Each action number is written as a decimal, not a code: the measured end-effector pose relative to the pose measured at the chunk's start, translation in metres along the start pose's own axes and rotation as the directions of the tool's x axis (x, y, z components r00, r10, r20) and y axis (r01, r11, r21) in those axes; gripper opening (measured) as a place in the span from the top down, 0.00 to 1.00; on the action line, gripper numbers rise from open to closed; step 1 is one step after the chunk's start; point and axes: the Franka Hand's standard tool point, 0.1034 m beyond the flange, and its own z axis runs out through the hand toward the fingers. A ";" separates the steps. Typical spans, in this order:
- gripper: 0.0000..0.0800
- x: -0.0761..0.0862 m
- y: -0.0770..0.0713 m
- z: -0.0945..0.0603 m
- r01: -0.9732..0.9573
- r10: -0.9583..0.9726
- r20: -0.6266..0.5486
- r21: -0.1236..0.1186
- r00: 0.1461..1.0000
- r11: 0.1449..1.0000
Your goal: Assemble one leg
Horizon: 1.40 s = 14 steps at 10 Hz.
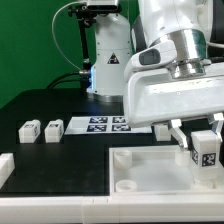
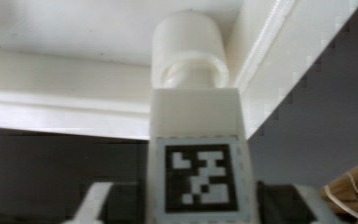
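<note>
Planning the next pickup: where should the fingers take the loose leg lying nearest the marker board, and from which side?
Probably come straight down from above and pinch its flat opposite sides. The loose leg lies low on the table, apart from the neighbouring leg and the marker board.

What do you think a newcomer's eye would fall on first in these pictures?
Most likely the leg with its black-and-white tag, between the pincer's opening fingers by the white tray-like part at the exterior view's right. Next, two more legs lying at that view's left.
</note>
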 end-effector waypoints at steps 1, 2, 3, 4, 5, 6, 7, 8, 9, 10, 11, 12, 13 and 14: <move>0.44 0.000 0.000 0.000 0.000 0.000 0.000 0.000 1.000 1.000; 0.28 0.000 0.000 0.000 0.000 0.000 0.000 0.000 1.000 1.000; 0.22 0.000 0.000 0.000 0.000 0.000 0.000 0.000 1.000 1.000; 0.22 0.000 0.000 0.000 0.000 0.000 0.000 0.000 1.000 1.000; 0.19 0.000 0.000 0.000 0.000 0.000 0.000 0.000 1.000 1.000; 0.19 0.000 0.000 0.000 0.000 0.000 0.000 0.000 1.000 1.000; 0.19 0.000 0.000 0.000 0.000 0.000 0.000 0.000 1.000 1.000; 0.19 -0.001 0.001 0.000 -0.002 0.002 0.005 0.000 1.000 1.000; 0.19 -0.003 0.003 0.001 -0.012 0.012 0.026 0.001 1.000 1.000; 0.19 -0.002 0.001 0.001 -0.025 0.024 0.063 0.009 0.998 1.000; 0.19 0.003 -0.004 0.000 -0.046 0.042 0.128 0.024 0.991 0.999; 0.19 0.008 -0.004 0.000 -0.054 0.050 0.135 0.026 0.990 0.998; 0.19 0.007 -0.005 0.004 -0.075 0.068 0.182 0.033 0.981 0.997; 0.19 0.007 -0.015 0.005 -0.124 0.102 0.330 0.047 0.939 0.991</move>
